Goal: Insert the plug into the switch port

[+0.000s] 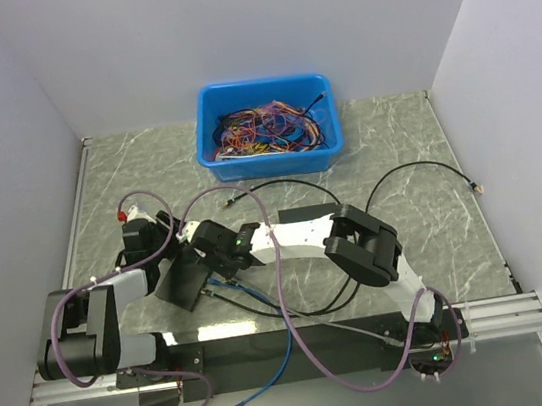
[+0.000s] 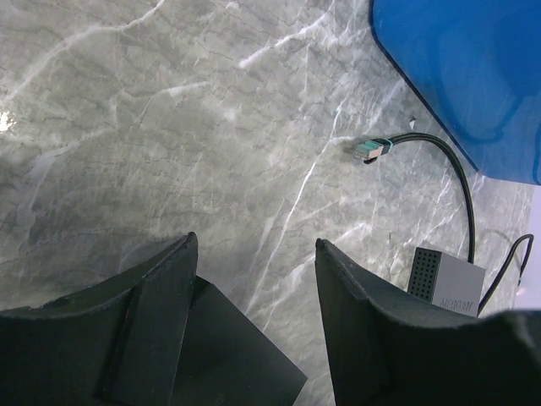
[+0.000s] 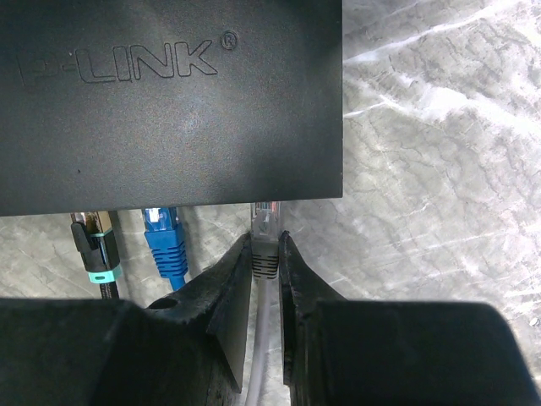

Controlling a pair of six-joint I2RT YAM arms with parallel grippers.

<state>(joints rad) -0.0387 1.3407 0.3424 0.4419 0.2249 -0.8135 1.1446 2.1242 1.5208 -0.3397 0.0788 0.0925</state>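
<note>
grey plug [image 3: 265, 218] is being gripped by right gripper [image 3: 265, 243] jaws, tip touching the switch port [image 3: 211, 196] edge; left gripper [image 2: 254, 243] jaws are being held apart.

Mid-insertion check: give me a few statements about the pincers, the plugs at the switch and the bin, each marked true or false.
1. The right pincer is shut on the grey plug. True.
2. The blue plug lies far from the switch. False: it sits at the switch's port edge, left of the grey plug.
3. The left pincer is open. True.
4. The blue bin is empty. False: it holds a tangle of coloured wires.
5. A teal-tipped plug on a black cable lies unplugged near the blue bin. True.
</note>
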